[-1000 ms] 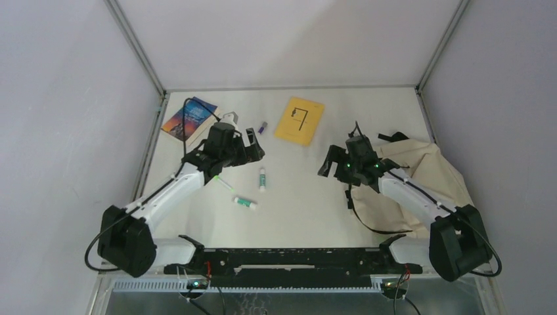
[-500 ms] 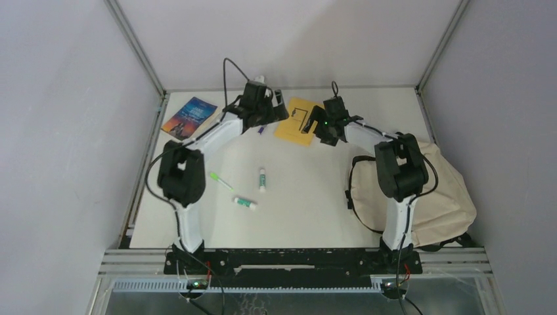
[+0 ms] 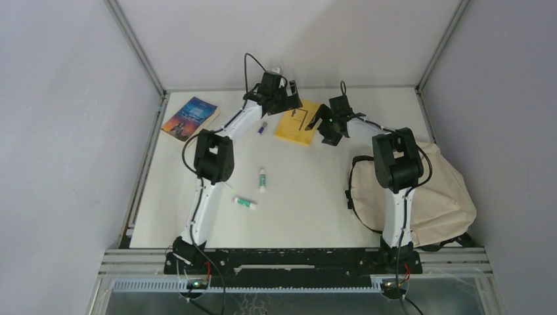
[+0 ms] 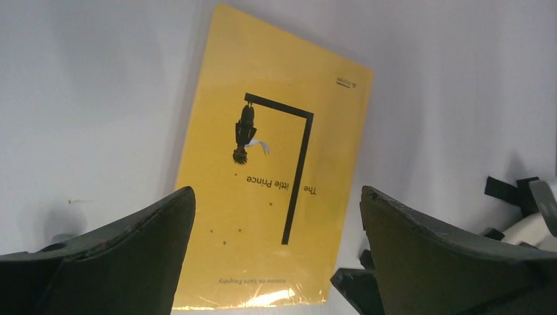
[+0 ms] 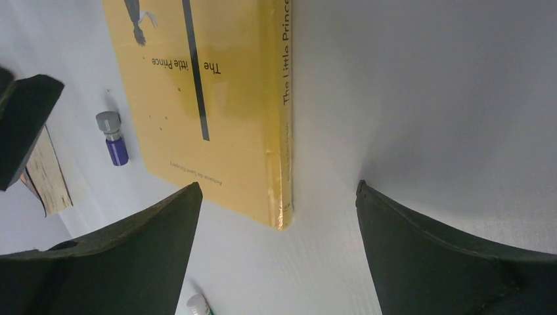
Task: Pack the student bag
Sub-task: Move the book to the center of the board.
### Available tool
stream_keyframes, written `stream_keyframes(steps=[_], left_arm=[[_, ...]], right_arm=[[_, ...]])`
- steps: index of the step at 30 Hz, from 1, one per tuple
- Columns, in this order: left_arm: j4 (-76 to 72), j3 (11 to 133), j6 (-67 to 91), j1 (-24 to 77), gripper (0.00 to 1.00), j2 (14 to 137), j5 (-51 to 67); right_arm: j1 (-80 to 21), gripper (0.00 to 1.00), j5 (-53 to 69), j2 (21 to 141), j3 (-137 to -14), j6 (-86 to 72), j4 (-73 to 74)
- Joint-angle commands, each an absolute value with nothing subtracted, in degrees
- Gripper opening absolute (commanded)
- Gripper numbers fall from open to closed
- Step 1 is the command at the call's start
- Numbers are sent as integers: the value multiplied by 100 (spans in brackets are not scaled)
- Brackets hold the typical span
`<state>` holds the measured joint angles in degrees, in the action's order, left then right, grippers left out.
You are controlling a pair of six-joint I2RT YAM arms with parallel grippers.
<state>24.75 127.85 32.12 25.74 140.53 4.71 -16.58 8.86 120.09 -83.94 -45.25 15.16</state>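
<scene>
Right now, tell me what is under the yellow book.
The Little Prince book lies flat on the white table; nothing pokes out, though beneath it is hidden.

Two books: a yellow copy of The Little Prince (image 3: 294, 128) and a blue paperback (image 3: 189, 118). Two green-and-white tubes (image 3: 245, 203), one purple vial (image 3: 263, 128), one backpack (image 3: 446, 190).

The student bag (image 3: 441, 197) is shown in the top view as a soft cream canvas backpack, the largest item there. It is laid flat on the right side of the table (image 3: 309, 197), towards the near edge, and the table's right edge is reached by its far flank. The fabric is slumped and creased rather than stood upright. A black strap (image 3: 350, 190) is looped out from its left side onto the table surface, and another black piece is seen at its near right corner. Whether the zip is open cannot be told.
</scene>
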Motion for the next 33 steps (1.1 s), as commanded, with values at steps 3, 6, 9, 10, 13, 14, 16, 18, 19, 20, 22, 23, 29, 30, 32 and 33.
stream_keyframes(steps=[3,6,9,10,13,14,16,18,19,20,22,23,29,30,32,33], left_arm=[[2554,13506,3264,2394,100,14392,507],[2665,13833,3337,2374,100,14660,727],[2866,14123,3226,2401,100,14834,639],[2858,14118,3232,2389,100,14865,668],[2903,14137,3256,2358,100,14954,798],[2922,14133,3252,2356,100,14969,807],[2984,14123,3271,2353,100,15007,823],[3113,14124,3295,2348,99,15027,879],[3164,14112,3310,2348,98,15041,939],[3225,14095,3336,2347,98,15049,1053],[3260,13909,3394,2358,96,15012,1258],[3235,13781,3411,2362,96,14967,1334],[3065,12930,3375,2459,92,14422,1826],[2988,12709,3345,2494,92,14219,1856],[2738,12096,3356,2564,92,13768,1913],[2592,11784,3377,2599,92,13536,1962]], right_arm=[[-1626,96,935,11990,-8355,-4553,1504],[-1622,98,882,12024,-8277,-4638,1502],[-1600,98,1042,12089,-8222,-4759,1348],[-1595,98,1093,12106,-8233,-4773,1301],[-1566,97,1215,12121,-8235,-4871,1158],[-1553,97,1227,12125,-8235,-4910,1106],[-1528,96,1298,12158,-8259,-4965,1001],[-1501,94,1364,12228,-8401,-4999,1012],[-1495,94,1378,12290,-8481,-5001,1059],[-1494,93,1414,12330,-8551,-5001,1090],[-1494,92,1476,12413,-8647,-5000,1103],[-1499,92,1498,12441,-8672,-4982,1093],[-1504,86,1619,12434,-8582,-4844,1169],[-1511,85,1636,12375,-8481,-4819,1133],[-1512,82,1704,12195,-8226,-4734,1022],[-1516,81,1724,12090,-8082,-4671,1000]])
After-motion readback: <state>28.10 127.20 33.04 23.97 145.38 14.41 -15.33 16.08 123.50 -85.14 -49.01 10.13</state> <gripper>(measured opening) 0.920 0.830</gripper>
